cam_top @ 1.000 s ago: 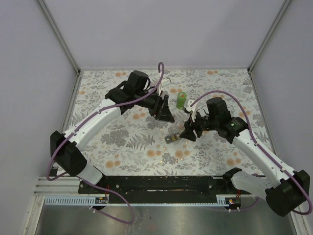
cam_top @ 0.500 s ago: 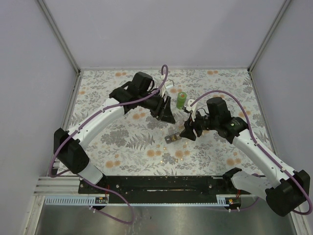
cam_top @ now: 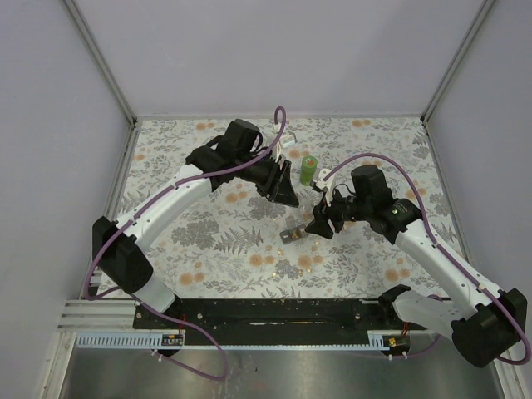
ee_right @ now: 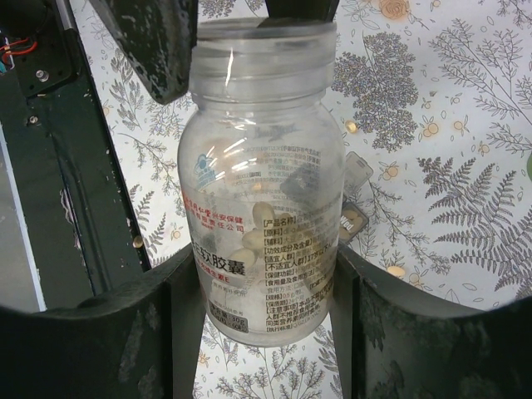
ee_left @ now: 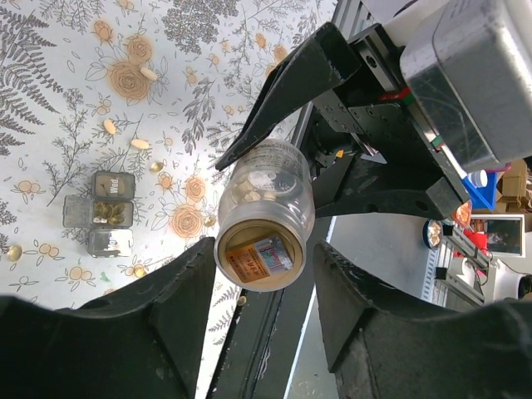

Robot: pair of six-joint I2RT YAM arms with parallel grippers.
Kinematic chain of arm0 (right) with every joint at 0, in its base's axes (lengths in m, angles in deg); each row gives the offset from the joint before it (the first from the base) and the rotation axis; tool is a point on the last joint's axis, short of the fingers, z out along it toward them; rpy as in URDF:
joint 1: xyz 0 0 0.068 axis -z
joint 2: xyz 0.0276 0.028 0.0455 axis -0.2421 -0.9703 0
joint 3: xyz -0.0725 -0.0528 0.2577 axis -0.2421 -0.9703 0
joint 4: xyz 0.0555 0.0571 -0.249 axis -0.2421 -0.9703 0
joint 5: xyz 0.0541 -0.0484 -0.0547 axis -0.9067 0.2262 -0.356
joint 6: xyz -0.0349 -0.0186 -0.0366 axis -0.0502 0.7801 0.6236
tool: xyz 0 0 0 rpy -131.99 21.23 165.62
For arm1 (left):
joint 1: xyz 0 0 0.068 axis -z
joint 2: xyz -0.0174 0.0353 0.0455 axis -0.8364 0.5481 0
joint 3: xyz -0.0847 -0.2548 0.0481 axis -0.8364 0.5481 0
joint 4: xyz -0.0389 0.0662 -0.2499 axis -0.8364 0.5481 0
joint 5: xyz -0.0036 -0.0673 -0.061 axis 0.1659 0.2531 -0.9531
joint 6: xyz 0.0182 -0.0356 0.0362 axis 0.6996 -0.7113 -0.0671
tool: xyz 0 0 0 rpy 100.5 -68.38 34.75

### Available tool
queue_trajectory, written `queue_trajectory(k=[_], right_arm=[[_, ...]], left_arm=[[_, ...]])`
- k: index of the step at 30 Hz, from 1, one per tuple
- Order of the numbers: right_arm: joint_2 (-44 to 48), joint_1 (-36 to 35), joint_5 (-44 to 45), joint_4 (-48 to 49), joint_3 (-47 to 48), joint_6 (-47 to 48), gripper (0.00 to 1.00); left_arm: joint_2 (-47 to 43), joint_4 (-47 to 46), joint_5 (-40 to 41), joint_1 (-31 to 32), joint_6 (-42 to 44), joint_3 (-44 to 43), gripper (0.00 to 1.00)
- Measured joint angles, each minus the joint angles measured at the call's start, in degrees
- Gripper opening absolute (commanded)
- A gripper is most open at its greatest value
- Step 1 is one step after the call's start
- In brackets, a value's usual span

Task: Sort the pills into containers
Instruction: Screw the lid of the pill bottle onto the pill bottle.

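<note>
Bottle first: the clear plastic pill bottle with the printed label (ee_right: 264,191) sits clamped in your right gripper (ee_right: 264,278), both black fingers pressed flat against its sides. It is lifted off the floral-patterned table surface (cam_top: 208,224), and a few pale capsules (ee_right: 253,224) lie inside it. Its uncapped neck points away from the right wrist and toward your left gripper (ee_left: 266,249).

From the left wrist you look straight at that round end, with the left fingers (ee_left: 179,291) standing on either side of it and very close. You cannot tell from these views whether they press on the neck or merely flank it.

On the table, just in front of the right gripper in the top view, lies the small grey pill box with three compartments (ee_left: 110,214); its middle compartment shows yellowish pills. Several loose pale pills (ee_left: 140,143) are scattered on the table near the box. A green cylindrical bottle (cam_top: 308,170) stands upright farther back, between the two arms and apart from both grippers.
</note>
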Motion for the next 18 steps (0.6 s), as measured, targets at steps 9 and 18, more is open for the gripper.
queue_trajectory(k=[9,18], right_arm=[[0.0,-0.1,-0.2,0.0,0.0,0.0,0.0],[-0.1,-0.1,-2.3,-2.4,0.0,0.1,0.0]], left_arm=[[0.0,0.0,0.2,0.0,0.1,0.0,0.27],[1.6,2.2,-4.0,-0.1,5.3,-0.8,0.16]])
